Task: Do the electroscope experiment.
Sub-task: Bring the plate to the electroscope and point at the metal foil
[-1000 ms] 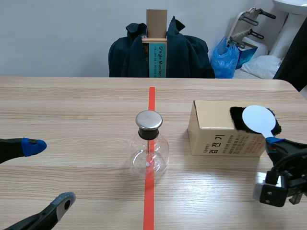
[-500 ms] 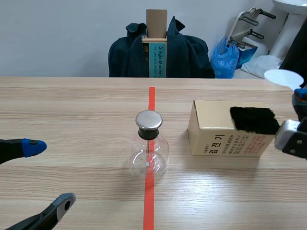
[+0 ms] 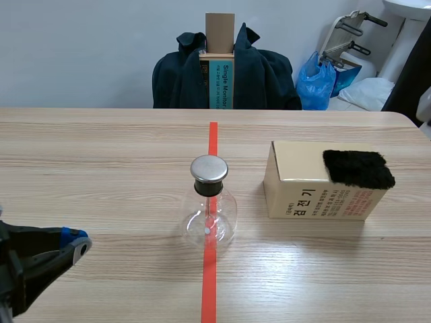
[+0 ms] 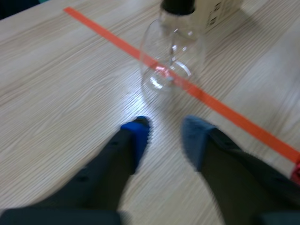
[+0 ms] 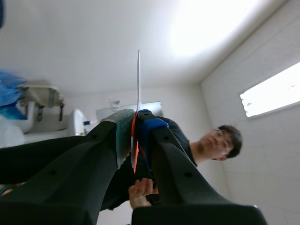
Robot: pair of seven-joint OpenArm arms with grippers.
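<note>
The electroscope, a clear glass flask with a black neck and a round metal cap, is seen upright on the wooden table. It is set on the orange-red tape line near the table's middle. The left gripper is held low over the table, well apart from the flask on the robot's left side. Its fingers are nearly closed and nothing is gripped between them; the flask lies just ahead of the tips, untouched. The right gripper is turned up toward the ceiling and is closed on the orange stem of a thin white disc, seen edge-on. A cardboard box is placed beside the flask, with a black fur pad laid on top.
</note>
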